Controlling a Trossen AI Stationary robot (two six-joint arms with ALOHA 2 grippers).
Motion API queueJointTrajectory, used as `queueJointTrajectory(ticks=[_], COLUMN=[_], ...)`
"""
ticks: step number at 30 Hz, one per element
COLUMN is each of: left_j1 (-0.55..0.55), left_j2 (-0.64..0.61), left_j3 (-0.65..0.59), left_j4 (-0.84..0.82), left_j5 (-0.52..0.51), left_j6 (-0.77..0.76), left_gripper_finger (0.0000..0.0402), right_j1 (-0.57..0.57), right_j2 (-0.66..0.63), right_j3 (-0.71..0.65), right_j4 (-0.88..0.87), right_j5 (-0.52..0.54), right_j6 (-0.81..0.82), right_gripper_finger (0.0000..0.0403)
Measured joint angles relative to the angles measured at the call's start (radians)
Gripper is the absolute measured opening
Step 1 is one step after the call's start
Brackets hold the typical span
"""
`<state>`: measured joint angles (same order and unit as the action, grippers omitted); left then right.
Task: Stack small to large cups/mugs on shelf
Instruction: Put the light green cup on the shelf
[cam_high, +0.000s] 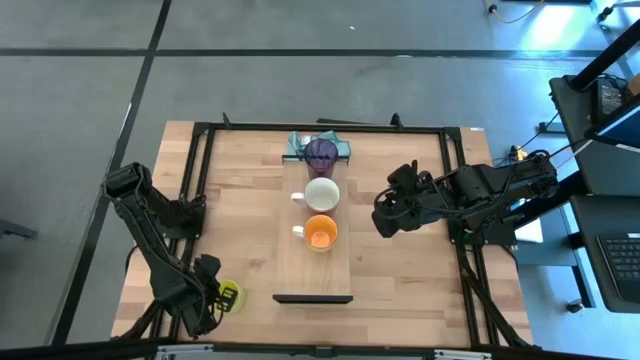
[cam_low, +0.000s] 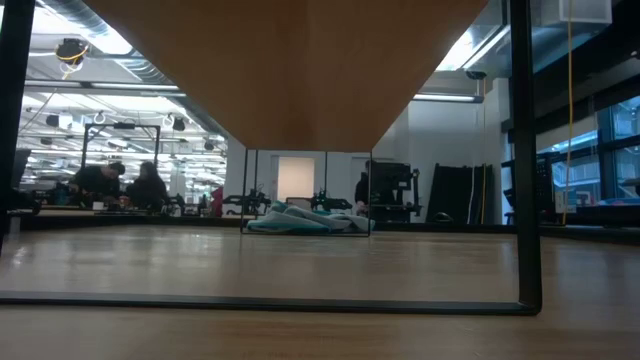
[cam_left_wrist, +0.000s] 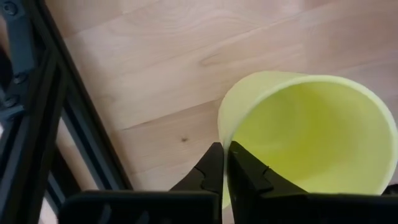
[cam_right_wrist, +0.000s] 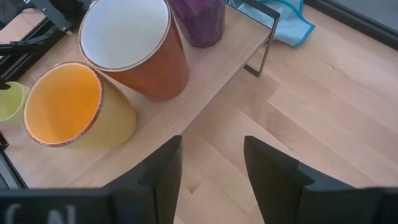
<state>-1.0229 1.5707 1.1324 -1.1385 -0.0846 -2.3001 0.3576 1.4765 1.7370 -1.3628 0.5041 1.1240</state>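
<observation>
Yellow-green mug (cam_left_wrist: 311, 137), orange mug (cam_high: 320, 233), mug (cam_right_wrist: 134, 50) white inside and red outside, purple tumbler (cam_high: 321, 153), pale wooden shelf (cam_high: 315, 270), teal cloth (cam_right_wrist: 292, 25).

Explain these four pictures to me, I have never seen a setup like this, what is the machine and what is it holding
Two dark robot arms work at a wooden table. One picture looks straight down, one sits at table height, and two come from cameras on the arms' wrists. On the long pale wooden shelf stand a translucent purple tumbler, a red mug with a white inside and an orange mug. At the table's near left corner, the left gripper is pinched shut on the rim of a yellow-green mug. The right gripper is open and empty beside the shelf. A teal cloth lies behind the tumbler.
</observation>
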Motion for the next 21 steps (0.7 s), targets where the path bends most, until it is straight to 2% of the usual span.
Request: queueJointTrajectory(ticks=[5,10,16,21], left_j1=[0.0,0.0,0.021,0.085], left_j2=[0.0,-0.019,-0.036,-0.037], left_j3=[0.009,0.078,0.292,0.484], left_j4=[0.002,-0.028,-0.278,-0.44], left_j5=[-0.003,-0.017,-0.07,-0.11], left_j6=[0.0,0.0,0.015,0.115], left_gripper_finger=[0.0003,0.0002,0.0001,0.0001], right_j1=[0.0,0.0,0.0,0.0], right_j2=[0.0,0.0,0.0,0.0], right_j3=[0.0,0.0,0.0,0.0], right_j4=[0.0,0.0,0.0,0.0], right_j5=[0.0,0.0,0.0,0.0], right_j6=[0.0,0.0,-0.002,-0.002], right_gripper_finger=[0.0174,0.0174,0.0174,0.0174])
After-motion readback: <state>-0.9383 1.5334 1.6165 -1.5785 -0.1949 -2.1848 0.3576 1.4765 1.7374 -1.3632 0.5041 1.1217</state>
